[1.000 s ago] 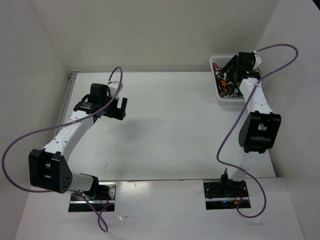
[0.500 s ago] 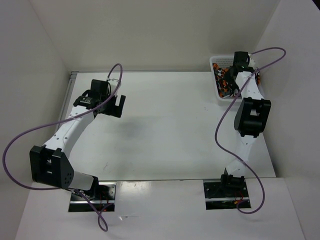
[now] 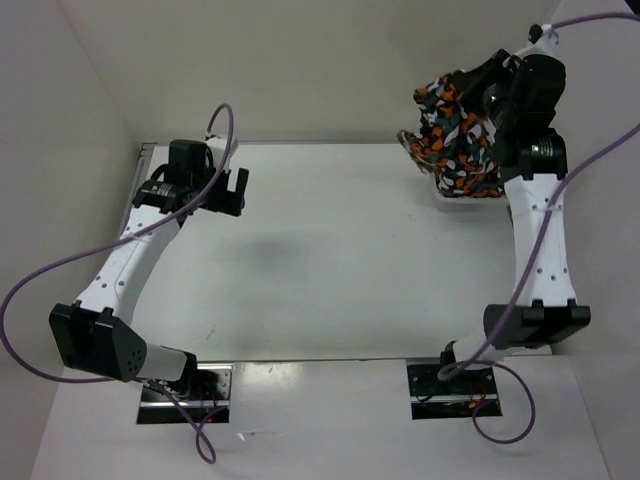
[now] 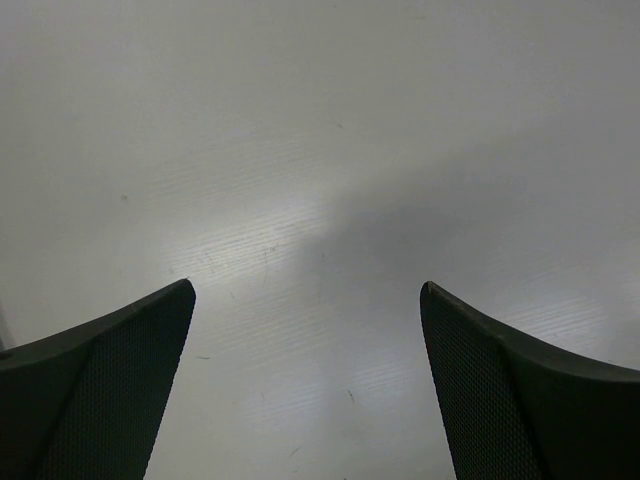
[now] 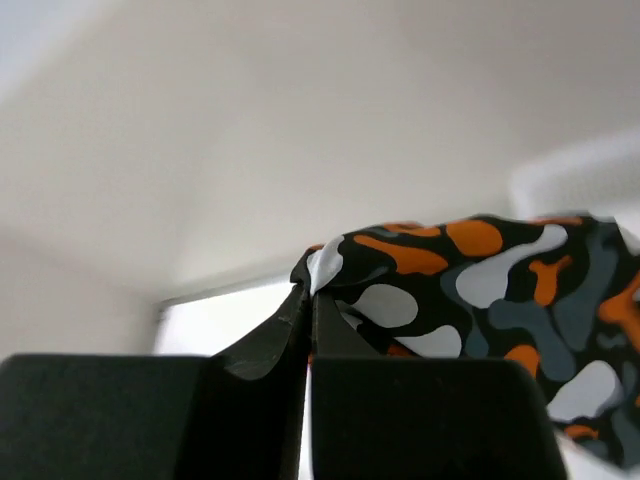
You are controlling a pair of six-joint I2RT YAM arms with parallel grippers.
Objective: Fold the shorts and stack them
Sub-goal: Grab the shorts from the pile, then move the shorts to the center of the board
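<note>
Right wrist: right jaws pinch shorts [image 5: 480,270] edge, pick step; left jaws spread, empty. Next: lay them flat on table [image 3: 330,250] between both jaws.

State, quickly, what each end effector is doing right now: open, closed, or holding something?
Left end effector: open, holding nothing.
Right end effector: closed on the shorts, which hang from it in the air.

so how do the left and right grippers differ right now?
Left gripper: fingers open, holding nothing, over the table's left side. Right gripper: fingers shut on the shorts, which hang from it at the far right. Both have black fingers.
</note>
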